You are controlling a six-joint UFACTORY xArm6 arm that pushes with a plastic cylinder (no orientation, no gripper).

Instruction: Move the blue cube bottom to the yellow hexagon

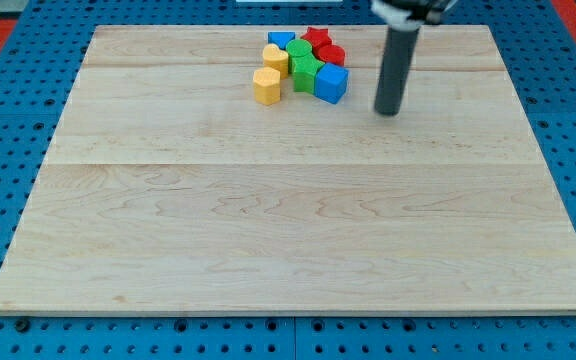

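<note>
The blue cube (331, 84) sits on the wooden surface (288, 220) at the view's right of the block cluster, touching a green block (305, 70). The yellow hexagon (266, 86) lies to the cube's left. My tip (388, 112), a plain rod end effector with nothing to open or close, stands apart to the cube's right.

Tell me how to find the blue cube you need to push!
Look at the wooden board, near its top edge, where the blocks huddle together. The blue cube sits at the cluster's right end, nearest my tip. The other blue block is at the top left.
</note>
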